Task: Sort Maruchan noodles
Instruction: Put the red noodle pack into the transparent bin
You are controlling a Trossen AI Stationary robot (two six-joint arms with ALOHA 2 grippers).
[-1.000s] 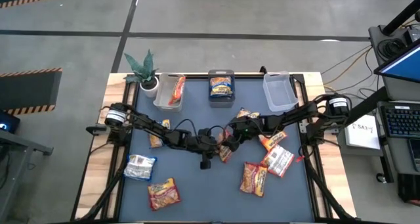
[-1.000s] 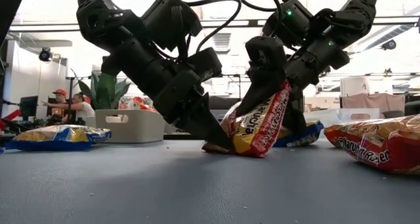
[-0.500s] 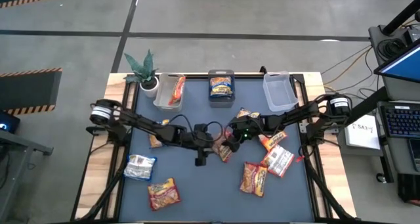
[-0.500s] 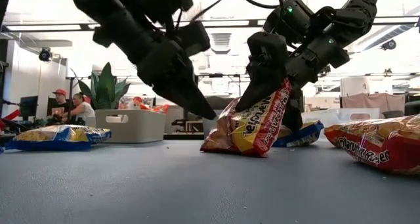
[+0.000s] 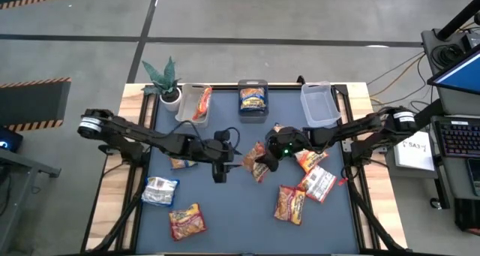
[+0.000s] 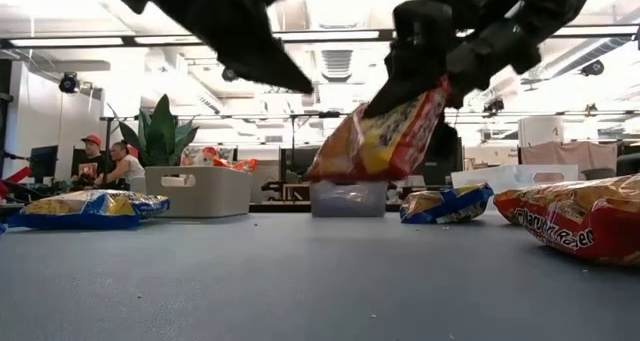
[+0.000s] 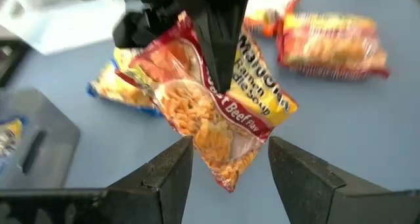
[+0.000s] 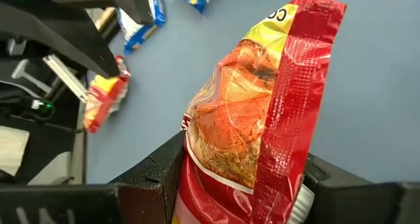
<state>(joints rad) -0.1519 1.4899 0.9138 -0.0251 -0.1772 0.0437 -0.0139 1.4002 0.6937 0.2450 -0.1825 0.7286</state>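
Note:
My right gripper (image 6: 420,76) is shut on a red and yellow noodle packet (image 6: 385,136) and holds it in the air over the middle of the blue mat (image 5: 232,211). The same packet (image 7: 210,106) shows ahead of my left gripper (image 7: 230,142), which is open and empty. It hangs high to the packet's left (image 5: 237,160) without touching it. Several other noodle packets lie flat on the mat, among them a silvery one (image 5: 160,190) and red ones (image 5: 187,220) (image 5: 289,203). My right gripper pinches the packet's flat faces between its two fingers, one finger (image 7: 220,60) reaching down over the printed face (image 7: 197,99) to about its middle. The fingers slant down from the table's right. The packet hangs tilted below them, clear of the mat, its crimped end (image 8: 308,27) farthest from the wrist.
Three clear bins stand along the far edge: the left one (image 5: 193,104) holds a red packet, the middle one (image 5: 253,100) a blue-yellow packet, and nothing shows in the right one (image 5: 319,104). A potted plant (image 5: 165,79) stands at the far left corner. People sit beyond the table (image 6: 110,161).
My left gripper has come away from the packet's lower end, rising and drawing back toward the table's left. My right gripper has risen with the packet, whose lower end stood on the mat before and now hangs clear of it.

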